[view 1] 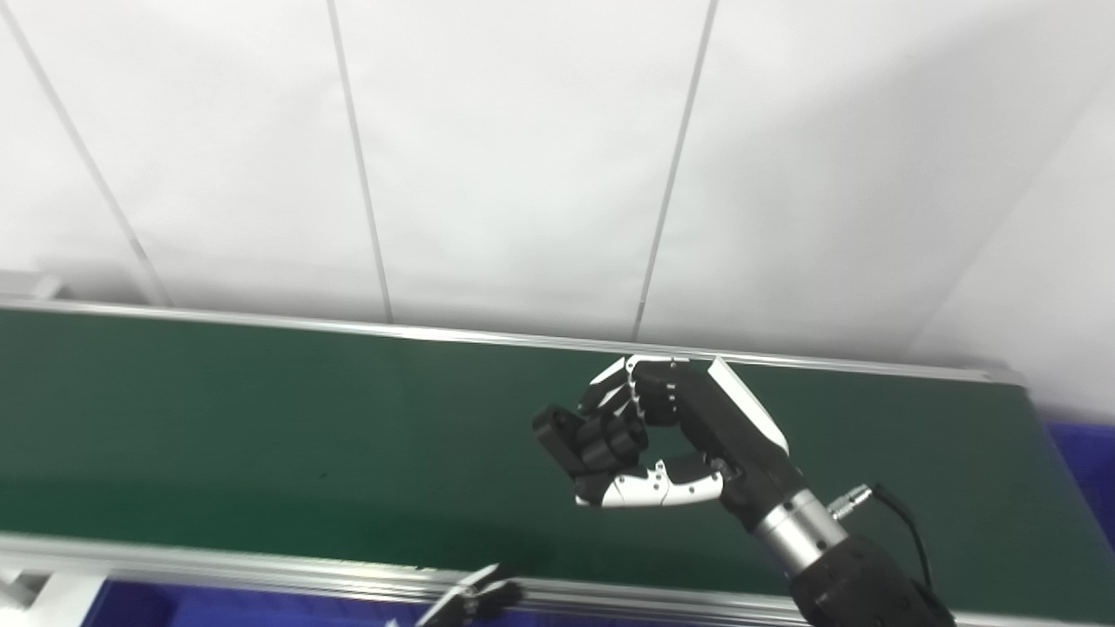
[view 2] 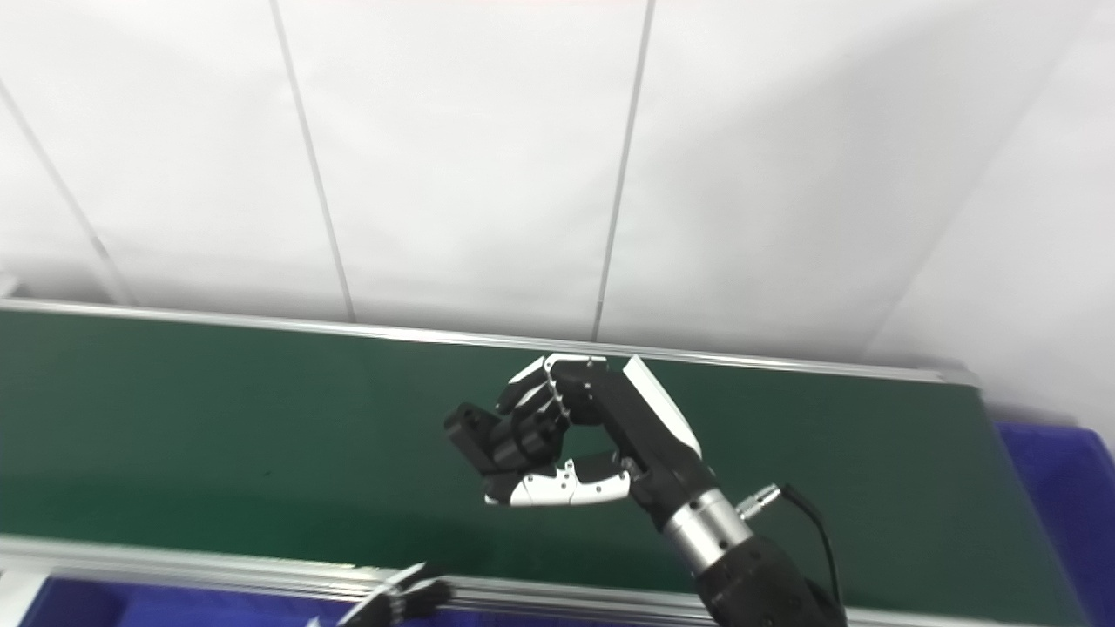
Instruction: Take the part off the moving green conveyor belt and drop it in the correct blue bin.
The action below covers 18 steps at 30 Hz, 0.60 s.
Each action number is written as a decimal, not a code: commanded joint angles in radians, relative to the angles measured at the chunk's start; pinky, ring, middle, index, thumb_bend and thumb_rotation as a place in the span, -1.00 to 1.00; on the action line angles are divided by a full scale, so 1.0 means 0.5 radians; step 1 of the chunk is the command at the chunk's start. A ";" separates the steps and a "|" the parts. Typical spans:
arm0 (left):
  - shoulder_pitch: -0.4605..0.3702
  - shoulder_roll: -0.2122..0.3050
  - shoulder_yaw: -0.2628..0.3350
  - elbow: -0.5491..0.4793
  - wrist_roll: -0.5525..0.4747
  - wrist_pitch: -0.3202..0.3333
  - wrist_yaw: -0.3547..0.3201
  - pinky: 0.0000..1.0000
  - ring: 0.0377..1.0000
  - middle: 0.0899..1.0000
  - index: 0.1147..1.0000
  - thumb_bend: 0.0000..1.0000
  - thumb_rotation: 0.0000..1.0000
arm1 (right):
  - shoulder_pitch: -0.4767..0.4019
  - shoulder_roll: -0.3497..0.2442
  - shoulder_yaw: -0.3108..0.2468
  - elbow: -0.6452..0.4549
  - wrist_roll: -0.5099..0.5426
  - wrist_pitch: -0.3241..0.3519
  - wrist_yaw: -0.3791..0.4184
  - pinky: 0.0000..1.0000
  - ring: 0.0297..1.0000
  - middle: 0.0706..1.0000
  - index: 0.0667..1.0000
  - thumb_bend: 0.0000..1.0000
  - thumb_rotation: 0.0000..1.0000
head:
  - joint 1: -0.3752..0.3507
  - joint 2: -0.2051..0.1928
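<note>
At the bottom edge, just in front of the near aluminium rail, only the fingertips of the left hand show; too little of it is in view to tell whether it is spread or closed, and nothing is visible in it. Blue bin surfaces lie beneath it along the lower edge, and another blue bin shows past the belt's right end.

Above the green conveyor belt, the right hand is curled closed around a small black part, which sticks out to the left between the fingers above and the thumb below. The part is therefore off the belt, held in that hand over the belt's middle; the belt surface shows nothing else.

Judging by its matte black, blocky look, the part is probably a rigid moulded or machined piece, light for its size and not fragile. Smooth faces could slip against the hard fingertips, so the hold is best kept across its 2 broad opposite sides, close to its middle, rather than on the protruding end. With that end overhanging, a quick swing toward a bin might lever it loose.

Beyond the far rail stands a white panelled wall.
</note>
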<state>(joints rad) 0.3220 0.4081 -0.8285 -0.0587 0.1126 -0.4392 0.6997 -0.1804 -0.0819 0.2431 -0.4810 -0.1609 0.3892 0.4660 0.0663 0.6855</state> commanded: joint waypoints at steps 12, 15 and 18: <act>0.244 -0.028 0.474 -0.264 -0.210 -0.062 -0.539 0.75 0.64 0.57 0.73 0.74 0.50 | 0.385 -0.193 -0.150 -0.478 0.130 0.161 -0.048 -0.43 -0.32 -0.23 -0.02 0.04 -1.00 | -0.273 0.274; 0.297 -0.097 0.640 -0.299 -0.308 -0.062 -0.771 0.77 0.66 0.57 0.74 0.72 0.46 | 0.513 -0.256 -0.173 -0.516 0.136 0.160 -0.036 -0.42 -0.32 -0.22 -0.02 0.04 -1.00 | -0.288 0.301; 0.344 -0.187 0.823 -0.317 -0.405 -0.062 -1.019 0.79 0.66 0.56 0.73 0.72 0.42 | 0.646 -0.347 -0.174 -0.529 0.107 0.160 -0.041 -0.42 -0.32 -0.22 -0.01 0.04 -1.00 | -0.305 0.325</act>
<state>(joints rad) 0.4780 0.3290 -0.4457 -0.1894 -0.0683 -0.4389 0.2531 0.1358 -0.2422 0.1625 -0.7056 -0.1054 0.4769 0.4500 -0.0874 0.8467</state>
